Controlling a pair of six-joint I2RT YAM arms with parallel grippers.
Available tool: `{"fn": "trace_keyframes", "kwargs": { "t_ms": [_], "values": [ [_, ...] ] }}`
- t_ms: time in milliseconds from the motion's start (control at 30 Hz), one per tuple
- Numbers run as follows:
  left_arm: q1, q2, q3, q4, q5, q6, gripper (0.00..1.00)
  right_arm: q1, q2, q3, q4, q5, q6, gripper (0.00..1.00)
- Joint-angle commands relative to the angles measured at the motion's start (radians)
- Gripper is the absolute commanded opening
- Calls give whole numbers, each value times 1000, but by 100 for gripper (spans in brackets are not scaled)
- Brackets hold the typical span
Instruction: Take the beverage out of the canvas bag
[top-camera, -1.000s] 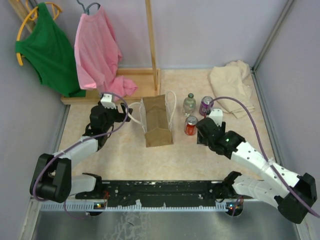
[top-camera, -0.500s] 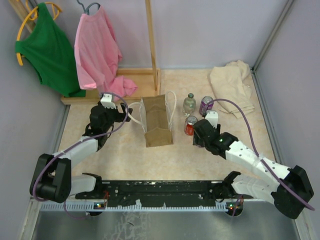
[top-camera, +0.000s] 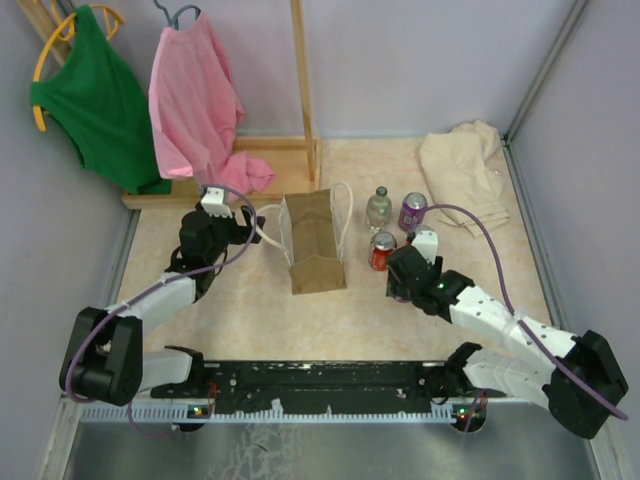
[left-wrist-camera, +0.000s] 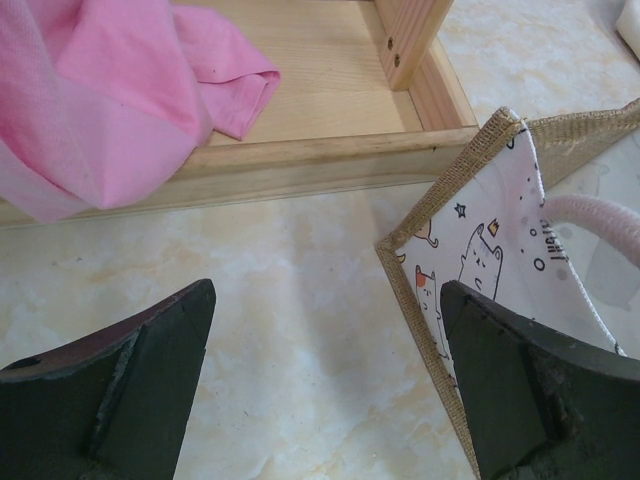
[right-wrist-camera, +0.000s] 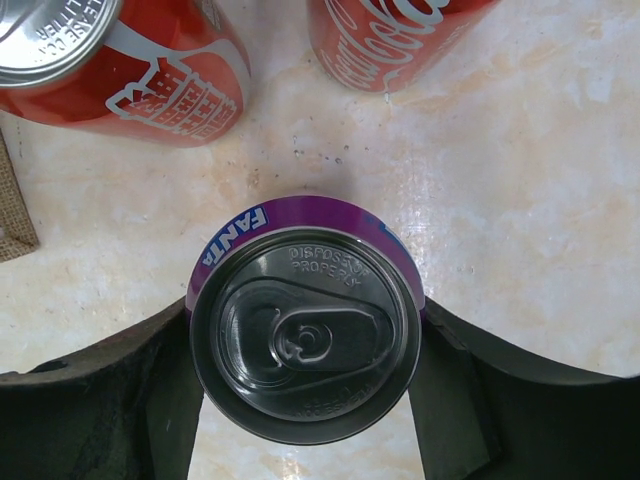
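The tan canvas bag (top-camera: 315, 250) lies on the table with white rope handles (top-camera: 345, 215). My left gripper (top-camera: 243, 222) is open at the bag's left rim. In the left wrist view its jaws (left-wrist-camera: 325, 300) stand wide apart, the right finger over the bag's cartoon-printed outer side, beside a rope handle (left-wrist-camera: 600, 215). My right gripper (top-camera: 400, 278) sits right of the bag. In the right wrist view it (right-wrist-camera: 305, 330) is shut on an upright purple Fanta can (right-wrist-camera: 305, 345), a finger on each side. The gripper hides this can in the top view.
A red can (top-camera: 381, 250), a clear bottle (top-camera: 378, 207) and another purple can (top-camera: 412, 211) stand right of the bag. Two red cans (right-wrist-camera: 120, 60) (right-wrist-camera: 390, 40) are just beyond the held can. A wooden rack base (left-wrist-camera: 300, 150), pink cloth (left-wrist-camera: 100, 90) and beige cloth (top-camera: 460, 170) lie behind.
My right gripper has moved down. The left arm and the bag have not moved.
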Motion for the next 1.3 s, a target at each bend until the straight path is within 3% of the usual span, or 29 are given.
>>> {"fn": "trace_keyframes", "kwargs": {
  "t_ms": [0,33,67,467,600,800,1067,1267],
  "values": [
    [-6,-16,5,16,-6,-1,100,-4,-2,20,51,17,33,87],
    [-6,-20,4,15,-5,-3,100,-4,-1,26,44,21,33,97],
    [-6,-27,3,14,-5,-5,100,-3,-1,33,36,24,31,99],
    [-6,-90,33,-45,-48,-4,100,2,-92,235,-67,141,-66,99],
    [-6,-104,34,-47,-55,-15,100,-66,-113,302,-39,167,-165,99],
    [-6,-134,44,-77,-73,-20,100,-339,-97,342,87,66,-264,99],
    [-5,-170,39,-115,-137,-30,100,-865,-19,316,275,-260,-223,99],
    [-4,-216,32,-170,-277,-103,100,-969,-66,229,385,-242,-258,99]
  ]
}}
